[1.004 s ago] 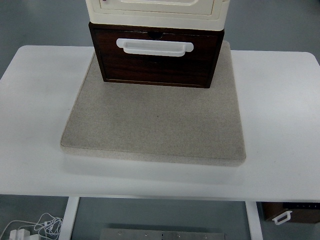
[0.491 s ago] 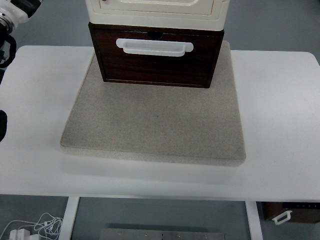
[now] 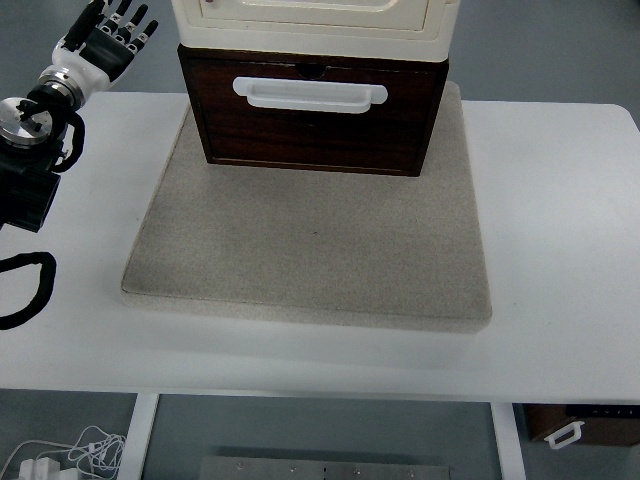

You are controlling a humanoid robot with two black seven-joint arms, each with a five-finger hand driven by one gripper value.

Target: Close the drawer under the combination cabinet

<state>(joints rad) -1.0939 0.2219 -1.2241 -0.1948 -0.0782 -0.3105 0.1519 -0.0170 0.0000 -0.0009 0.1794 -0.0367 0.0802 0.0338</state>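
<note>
right of the raised left hand [image 3: 108, 38], well apart, the drawer [image 3: 312, 112]

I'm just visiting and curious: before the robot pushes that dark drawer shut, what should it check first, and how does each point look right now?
1. Drawer sticks out from under the cream cabinet: ok, needs closing.
2. Drawer's front and white handle unblocked: ok.
3. Left hand open, holding nothing: ok.
4. Left hand at the drawer front: not ok, it is off to the left.
5. Grey mat flat on the table: ok.
6. Right arm's position: cannot tell, out of view.
</note>
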